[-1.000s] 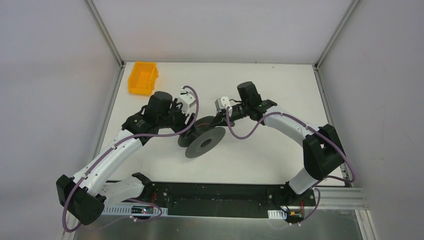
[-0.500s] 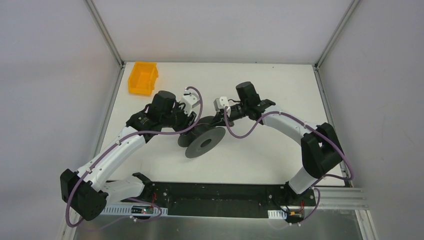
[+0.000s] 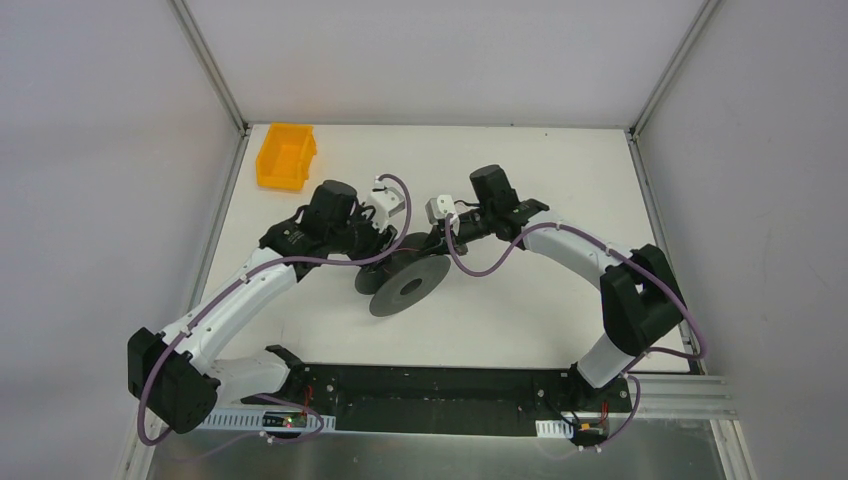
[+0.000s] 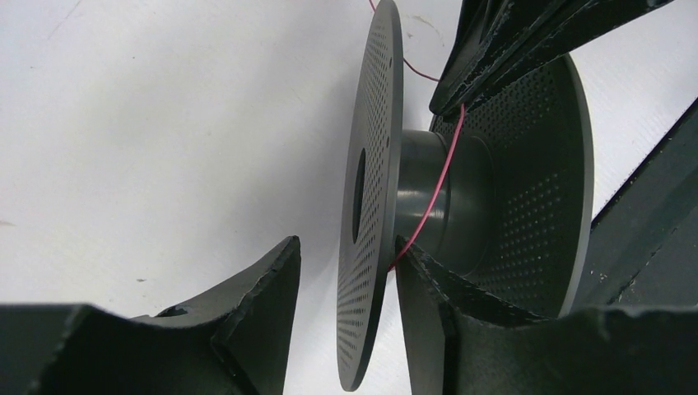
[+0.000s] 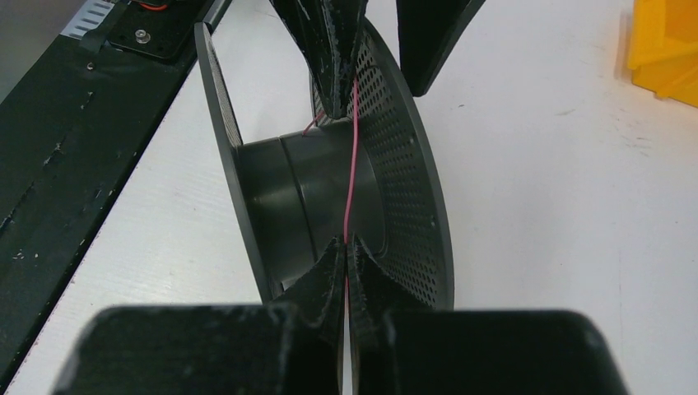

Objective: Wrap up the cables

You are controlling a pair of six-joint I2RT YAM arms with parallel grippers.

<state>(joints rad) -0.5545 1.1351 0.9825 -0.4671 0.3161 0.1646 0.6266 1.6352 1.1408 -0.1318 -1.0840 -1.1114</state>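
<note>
Left gripper (image 4: 347,251): spread, straddling one spool (image 4: 527,164) flange
Right gripper (image 5: 346,247): pinched on wire (image 5: 352,156) crossing hub
Bin (image 3: 285,155): far-left corner

Top cam sits high behind the arm bases (image 3: 440,395), looking down over the whole worktop (image 3: 520,320). Both wrist cams are super close, peeking past their own jaws and facing each other across the same dark spool (image 4: 473,206).

spool (image 3: 405,283): mid-table (image 3: 520,170) | bin (image 3: 285,157): far-left corner | cable (image 4: 447,169): across spool hub, between flanges
</note>
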